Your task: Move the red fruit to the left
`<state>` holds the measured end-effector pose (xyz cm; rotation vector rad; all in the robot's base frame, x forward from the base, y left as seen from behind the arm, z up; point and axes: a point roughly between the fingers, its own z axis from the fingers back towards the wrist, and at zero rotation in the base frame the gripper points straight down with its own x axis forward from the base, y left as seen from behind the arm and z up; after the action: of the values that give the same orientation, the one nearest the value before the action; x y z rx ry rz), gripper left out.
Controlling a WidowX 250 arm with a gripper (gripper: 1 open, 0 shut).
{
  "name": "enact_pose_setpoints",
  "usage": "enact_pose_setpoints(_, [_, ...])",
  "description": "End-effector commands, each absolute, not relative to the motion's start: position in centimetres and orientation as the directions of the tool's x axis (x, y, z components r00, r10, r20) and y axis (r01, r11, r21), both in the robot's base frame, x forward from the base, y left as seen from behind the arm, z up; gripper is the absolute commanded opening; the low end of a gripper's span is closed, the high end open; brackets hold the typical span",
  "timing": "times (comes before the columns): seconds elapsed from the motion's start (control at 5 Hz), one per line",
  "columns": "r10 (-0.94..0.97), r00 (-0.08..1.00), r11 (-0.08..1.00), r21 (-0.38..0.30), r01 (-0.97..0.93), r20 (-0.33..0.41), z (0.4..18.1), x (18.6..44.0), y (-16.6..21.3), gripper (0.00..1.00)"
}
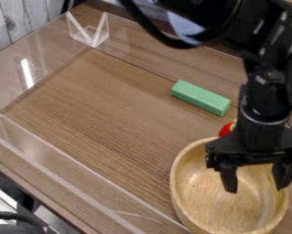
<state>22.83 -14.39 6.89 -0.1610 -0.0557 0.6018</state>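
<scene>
Table (pixel 99 114) is stretching away on the left of our view, and we are reading that side as the likely destination, though the view isn't settling whose left is meant. Further right, the green block (pixel 202 98) is lying behind the bowl (pixel 182 178). Next along, the red fruit (pixel 228 128) is showing just behind the bowl's far rim, partly hidden by the gripper (pixel 255 186); we are unable to tell whether it is touching the rim.

We are judging the step in hand to be the approach, with grasping and moving left remaining. Our next move is calling for shifting the fingers back from over the bowl, lining them up around the fruit, then lowering and closing. We are probably needing care about bumping the rim.

At the right, the arm (pixel 215 16) is reaching in from the top, and the gripper is pointing downward, its fingers standing wide apart and pinching nothing that we are seeing. Its tips are appearing over the bowl's opening; their height is remaining unclear.
</scene>
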Motion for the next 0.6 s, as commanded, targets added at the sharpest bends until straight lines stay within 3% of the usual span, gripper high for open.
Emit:
enact_pose_setpoints(0.0, [0.601, 0.798, 0.786, -0.217, -0.579, 0.047, 7.7, 23.3, -14.7, 1.0])
enact_pose_setpoints(0.4, [0.539, 0.839, 0.83, -0.216, -0.514, 0.075, 7.2, 25.4, -14.2, 1.0])
